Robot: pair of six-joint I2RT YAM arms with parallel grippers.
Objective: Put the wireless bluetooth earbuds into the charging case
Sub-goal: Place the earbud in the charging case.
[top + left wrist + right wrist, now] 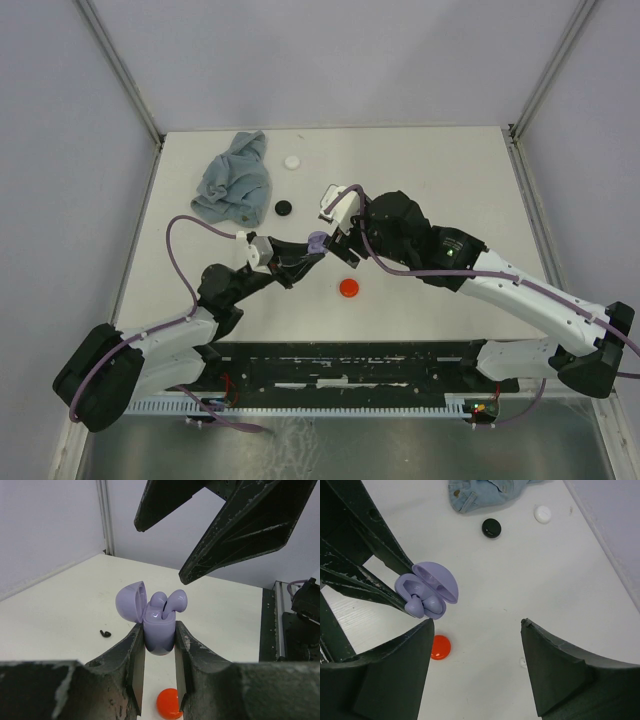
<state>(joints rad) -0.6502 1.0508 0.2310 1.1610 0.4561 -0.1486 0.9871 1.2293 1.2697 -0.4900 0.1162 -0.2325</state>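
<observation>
Left tool [159,636] clamped narrow on lower body of lavender charging case [159,630], lid open, raised over counter [65,605]. Two earbuds [174,601] in wells, maybe not fully seated. Right tool [476,625] wide, empty, just above. Likely light, hard, slick: pinch bulb sides, press gently.

Open lavender charging case [437,580], earbuds [433,606] inside, in the left gripper [406,590].
</observation>
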